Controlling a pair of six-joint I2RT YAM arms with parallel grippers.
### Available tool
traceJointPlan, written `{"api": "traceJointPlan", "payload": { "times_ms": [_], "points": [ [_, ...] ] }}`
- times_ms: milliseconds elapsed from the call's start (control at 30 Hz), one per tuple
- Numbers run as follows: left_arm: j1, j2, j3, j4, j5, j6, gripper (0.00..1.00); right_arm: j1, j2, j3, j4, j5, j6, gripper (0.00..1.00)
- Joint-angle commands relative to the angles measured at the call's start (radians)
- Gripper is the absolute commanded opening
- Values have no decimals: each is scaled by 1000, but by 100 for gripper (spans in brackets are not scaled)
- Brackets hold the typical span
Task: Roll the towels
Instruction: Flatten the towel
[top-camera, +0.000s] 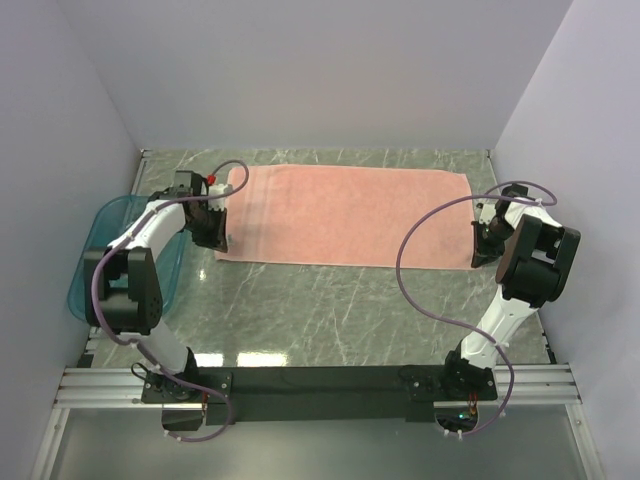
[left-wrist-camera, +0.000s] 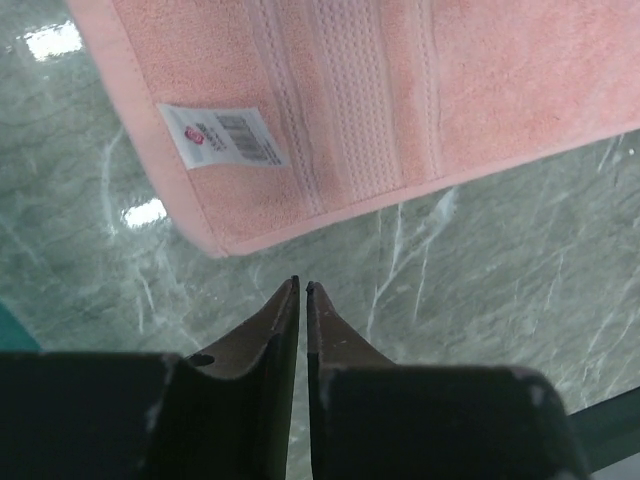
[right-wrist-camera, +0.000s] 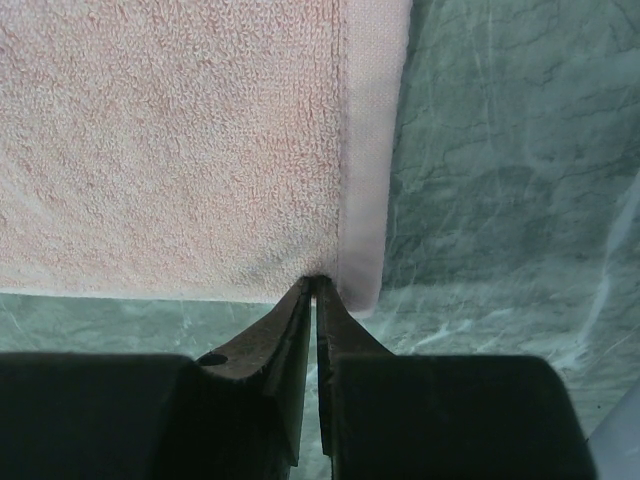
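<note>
The salmon-pink towel (top-camera: 345, 215) is seen spread flat and fully open on the marbled green desk (top-camera: 330, 310), lying lengthwise across the upper middle of the overhead view. No fold or turn of a roll is shown anywhere along it, so the rolling itself is judged not yet begun; all that has been done is the placing of both arms at the towel's lower corners.

The left jaws are found at the lower left corner of the towel in the overhead view. In the left wrist view they are closed to a thin slit with nothing between them, and their tips are kept just short of the cloth, bare desk showing between tips and hem. A small white label (left-wrist-camera: 225, 135) is seen near that corner, in the upper left of the frame.

The right jaws are found at the lower right corner. In the right wrist view they are likewise drawn nearly together, and their tips are set against the towel's near edge, beside the smooth hem band. Whether a pinch of cloth is caught between them cannot be told.

A teal translucent tray (top-camera: 95, 250) is seen at the left edge of the overhead view, apart from the towel.

Left to be done: a hold on both corners, then the whole roll.
</note>
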Motion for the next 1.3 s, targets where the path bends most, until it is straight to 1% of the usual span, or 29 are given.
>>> {"api": "traceJointPlan", "payload": {
  "times_ms": [0,100,200,300,400,500,600,633,767,967,1133,1200,1267],
  "points": [
    [-14,31,-4,65,-16,-37,13,-4,25,-43,50,52,-3,13],
    [-16,74,6,96,-42,-51,13,-4,19,-43,47,55,-3,12],
    [-16,112,16,126,-131,-62,12,-4,18,-41,47,69,-6,12],
    [-16,160,33,129,-218,-54,10,-2,18,-38,47,121,-8,11],
    [-16,174,24,122,-255,-31,9,-2,16,-37,53,156,-12,11],
    [-16,188,0,116,-299,-10,8,5,16,-41,76,230,-20,11],
    [-16,183,-37,108,-304,13,7,36,7,-61,108,304,-40,11],
    [-16,178,-48,105,-332,18,7,44,2,-73,116,319,-44,11],
    [-16,145,-103,94,-332,36,7,91,-31,-130,167,416,-90,11],
    [-16,96,-149,70,-315,46,5,93,-73,-185,170,439,-117,11],
    [-17,47,-174,45,-281,42,5,93,-96,-170,92,373,-118,11],
    [-17,36,-163,25,-266,47,6,93,-107,-146,52,353,-114,11],
    [-17,25,-126,8,-222,52,9,93,-122,-112,20,298,-106,12]
  ]
}}
